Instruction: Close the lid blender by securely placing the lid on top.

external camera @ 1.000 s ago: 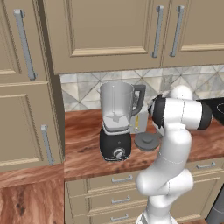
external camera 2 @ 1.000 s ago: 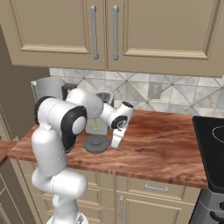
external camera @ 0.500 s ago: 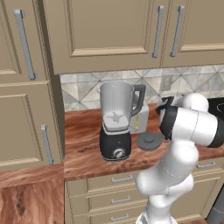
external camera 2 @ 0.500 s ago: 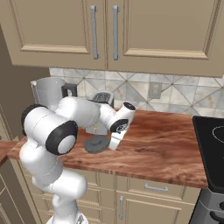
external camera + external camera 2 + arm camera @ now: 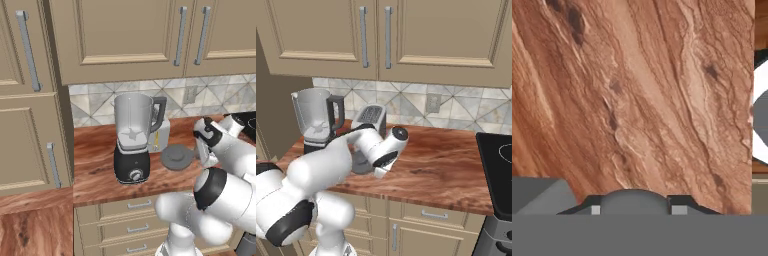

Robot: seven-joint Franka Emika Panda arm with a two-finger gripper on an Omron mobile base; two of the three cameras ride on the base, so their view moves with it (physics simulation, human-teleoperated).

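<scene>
Since a second ago the arm has swung right and low beside the round dark grey lid [image 5: 176, 156], which it holds just above the wooden worktop [image 5: 97, 172] right of the black-based, clear-jarred blender [image 5: 133, 137]. Right base view: the arm hides most of the lid. Hand view: the hand [image 5: 633, 207] pinches the lid's edge (seemingly); a shallow pinch could slip on lifting.

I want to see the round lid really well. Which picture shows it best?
The left base view: the lid shows whole, held just above the counter, right of the blender. In the right base view the arm covers most of it.
</scene>
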